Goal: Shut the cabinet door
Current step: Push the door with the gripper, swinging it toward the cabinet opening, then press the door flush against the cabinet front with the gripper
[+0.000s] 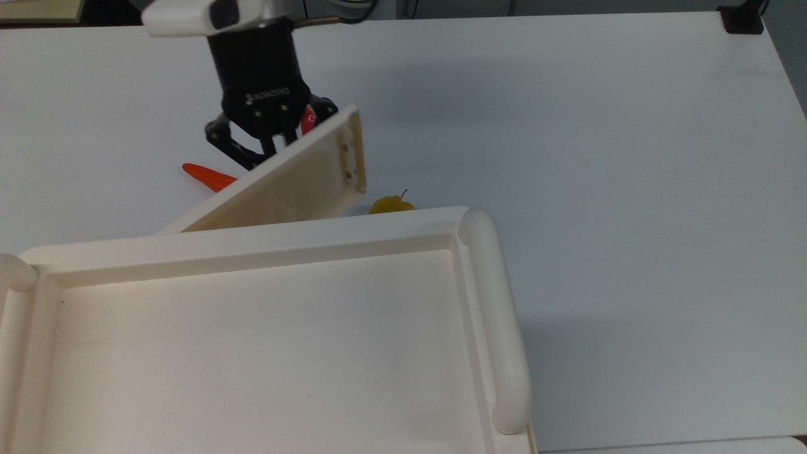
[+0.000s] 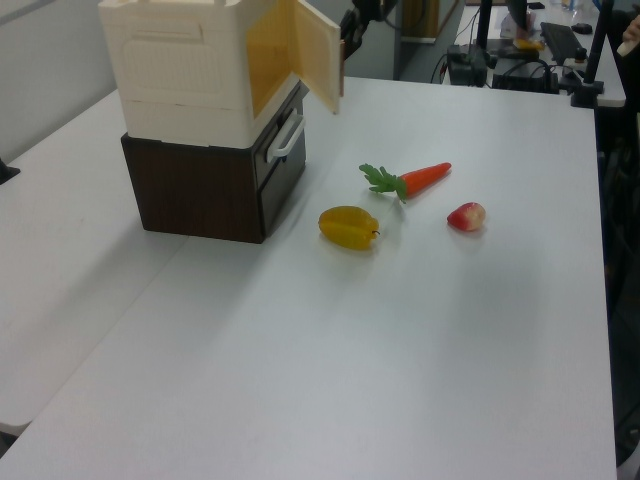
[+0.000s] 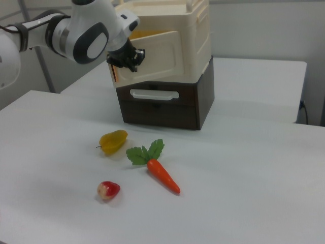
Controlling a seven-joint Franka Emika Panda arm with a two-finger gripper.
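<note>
Pressing against the outer face of the cabinet door [image 1: 290, 183], my end effector [image 1: 261, 146] has its fingers spread, gripping nothing. The door stands partly open, swung out at an angle from the front of the cream cabinet [image 3: 188, 40], which sits on a dark brown drawer unit [image 3: 167, 104]. On the white table [image 1: 567, 126] in front lie a toy carrot [image 3: 162, 175], a yellow toy fruit [image 3: 112, 141] and a toy strawberry [image 3: 108, 190], each apart from the others.

Wide white rectangular tabletop [image 1: 599, 126] under even light — pale grey wall [image 3: 264, 30] behind, cluttered dark desk [image 2: 530, 50] beyond the far edge.
</note>
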